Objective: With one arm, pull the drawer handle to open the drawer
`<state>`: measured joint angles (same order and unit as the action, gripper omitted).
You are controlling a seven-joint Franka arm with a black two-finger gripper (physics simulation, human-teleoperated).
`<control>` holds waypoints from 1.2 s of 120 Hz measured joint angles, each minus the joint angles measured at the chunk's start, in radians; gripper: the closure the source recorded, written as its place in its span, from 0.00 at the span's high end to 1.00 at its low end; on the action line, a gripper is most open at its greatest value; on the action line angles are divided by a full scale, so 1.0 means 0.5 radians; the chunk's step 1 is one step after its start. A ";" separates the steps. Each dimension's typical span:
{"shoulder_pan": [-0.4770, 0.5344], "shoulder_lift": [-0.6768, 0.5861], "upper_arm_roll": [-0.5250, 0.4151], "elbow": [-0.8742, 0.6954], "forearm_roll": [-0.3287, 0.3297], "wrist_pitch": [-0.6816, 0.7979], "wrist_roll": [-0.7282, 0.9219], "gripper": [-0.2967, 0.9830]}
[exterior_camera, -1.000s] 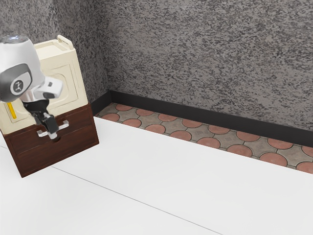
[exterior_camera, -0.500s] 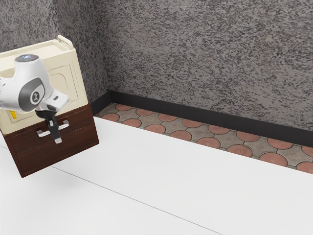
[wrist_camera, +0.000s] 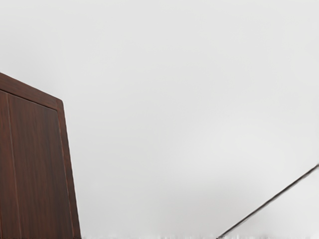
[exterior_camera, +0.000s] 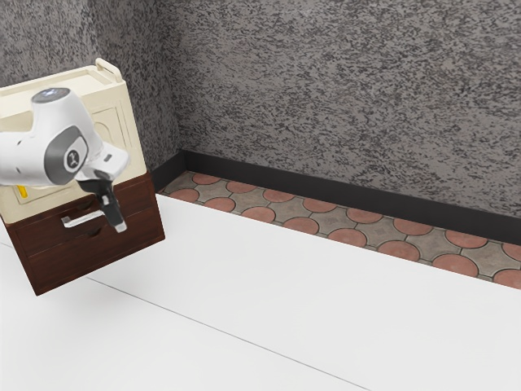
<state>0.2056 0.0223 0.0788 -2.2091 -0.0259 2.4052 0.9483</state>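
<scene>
Item, the task: opening seems undone. The upper drawer (exterior_camera: pixel 50 232), a dark reddish-brown wooden front, looks flush with its cabinet (exterior_camera: pixel 155 229), a squat box of the same grained wood. Left to do, in my judgement: bring the hand to the handle, take hold, and draw the front outward.

Item, handle (exterior_camera: pixel 79 221): pale silvery bar, slim and straight, with a squared end, mounted across the upper drawer; its far end lies behind the hand from where I stand.

Item, black two-part end effector (exterior_camera: pixel 120 226): pointing down in front of the drawer, beside the handle's end in my line of sight. Whether it is open or closed, or touching the bar, I cannot tell. Borne by a rounded white arm (exterior_camera: pixel 15 157) with a grey joint cap.

Item, cream upper casing (exterior_camera: pixel 129 139): moulded panels, raised rim, set above the wood.

Item, small yellow strip (exterior_camera: pixel 22 191): narrow, upright, at the casing's front.

Item, worktop (wrist_camera: pixel 189 99): smooth, plain white, crossed by a thin dark seam.

Item, surroundings: mottled grey wall (exterior_camera: pixel 342 90), black skirting (exterior_camera: pixel 326 193), terracotta-and-grey patterned floor (exterior_camera: pixel 348 238).
</scene>
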 joint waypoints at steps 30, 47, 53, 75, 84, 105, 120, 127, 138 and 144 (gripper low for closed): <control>-0.100 -0.042 -0.009 -0.037 0.387 -0.078 -0.326 0.77; -0.167 -0.061 -0.004 -0.043 0.474 -0.125 -0.555 0.77; -0.191 -0.064 0.000 -0.045 0.489 -0.139 -0.641 0.77; -0.338 -0.061 0.092 -0.044 0.517 -0.198 -0.933 0.77; -0.391 -0.052 0.135 -0.040 0.538 -0.209 -1.017 0.77; -0.399 -0.057 0.122 -0.043 0.559 -0.223 -1.180 0.77; -0.390 -0.062 0.105 -0.046 0.560 -0.229 -1.273 0.77; -0.386 -0.062 0.104 -0.046 0.561 -0.231 -1.310 0.77; -0.373 -0.062 0.103 -0.046 0.561 -0.233 -1.361 0.77; -0.362 -0.062 0.103 -0.046 0.561 -0.233 -1.386 0.77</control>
<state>0.0245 -0.0088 0.1304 -2.2323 0.2546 2.2884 0.2551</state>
